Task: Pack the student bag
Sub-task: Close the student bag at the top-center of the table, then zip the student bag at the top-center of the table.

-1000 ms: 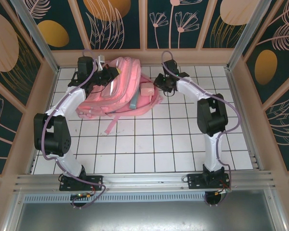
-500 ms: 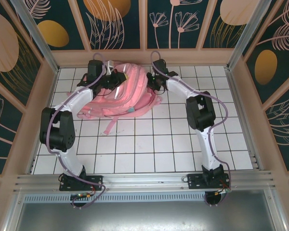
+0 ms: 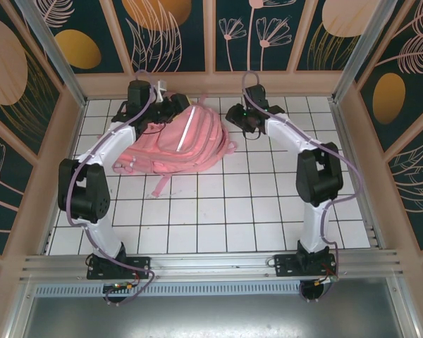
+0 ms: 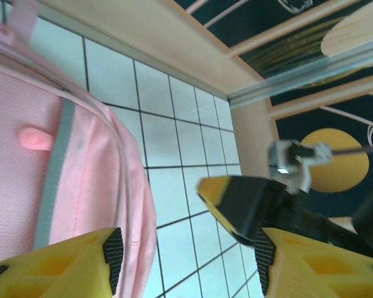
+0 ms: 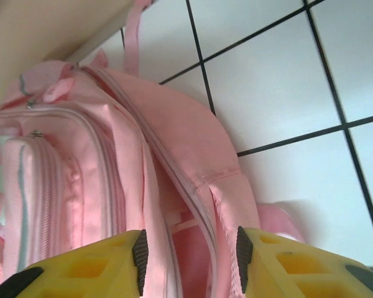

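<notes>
Bag point(image 3: 170, 144) lies at the far-left of the surface point(image 3: 268, 211), close to the far edge, pockets up. Its long axis runs diagonally, with the top and carry loop toward the right, the bottom toward the left edge, and the straps trailing nearward.

Left claw point(image 3: 173, 105) is at the bag's far side, open, nothing between the fingers. Right claw point(image 3: 234, 117) is just beside the bag's right side, jaws apart over the zip seam, no grip evident.

Likely step: working the top opening. One claw should pin the fabric by the seam. The other should take the zip pull or the lip only, not a strap, and pull along the seam so the soft bag doesn't slide.
</notes>
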Action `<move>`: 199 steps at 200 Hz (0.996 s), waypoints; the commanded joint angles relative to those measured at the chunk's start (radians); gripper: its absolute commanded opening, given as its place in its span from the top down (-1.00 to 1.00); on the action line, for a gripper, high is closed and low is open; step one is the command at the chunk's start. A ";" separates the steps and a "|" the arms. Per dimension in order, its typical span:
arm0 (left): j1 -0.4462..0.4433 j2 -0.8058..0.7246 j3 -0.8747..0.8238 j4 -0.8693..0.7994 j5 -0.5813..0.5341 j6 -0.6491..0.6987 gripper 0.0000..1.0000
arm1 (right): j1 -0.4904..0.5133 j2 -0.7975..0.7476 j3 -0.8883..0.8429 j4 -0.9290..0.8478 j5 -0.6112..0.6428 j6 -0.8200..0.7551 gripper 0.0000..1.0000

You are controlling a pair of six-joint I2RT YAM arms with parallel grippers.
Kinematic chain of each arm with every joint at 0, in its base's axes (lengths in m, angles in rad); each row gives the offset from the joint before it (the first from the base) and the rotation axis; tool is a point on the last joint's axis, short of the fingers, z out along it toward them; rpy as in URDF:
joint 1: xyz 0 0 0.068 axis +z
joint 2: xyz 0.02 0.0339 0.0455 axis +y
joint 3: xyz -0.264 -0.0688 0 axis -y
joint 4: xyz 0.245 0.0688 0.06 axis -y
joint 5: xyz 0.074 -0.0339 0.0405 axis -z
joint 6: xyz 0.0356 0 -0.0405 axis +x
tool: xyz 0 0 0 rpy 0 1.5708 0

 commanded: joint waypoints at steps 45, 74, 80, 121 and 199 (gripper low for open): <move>0.129 -0.300 -0.318 -0.161 -0.308 0.045 -0.10 | 0.076 -0.116 -0.194 0.142 -0.053 -0.051 0.27; 0.164 -0.395 -0.459 -0.226 -0.447 0.030 -0.06 | 0.177 -0.117 -0.219 0.201 -0.063 -0.109 0.28; 0.171 -0.412 -0.491 -0.235 -0.473 0.022 -0.04 | 0.205 -0.117 -0.225 0.213 -0.055 -0.127 0.28; 0.209 -0.470 -0.650 -0.172 -0.494 -0.054 0.05 | 0.317 -0.090 -0.246 0.271 -0.038 -0.163 0.29; 0.211 -0.322 -0.737 0.061 -0.351 -0.175 0.07 | 0.410 0.001 -0.186 0.260 -0.002 -0.234 0.28</move>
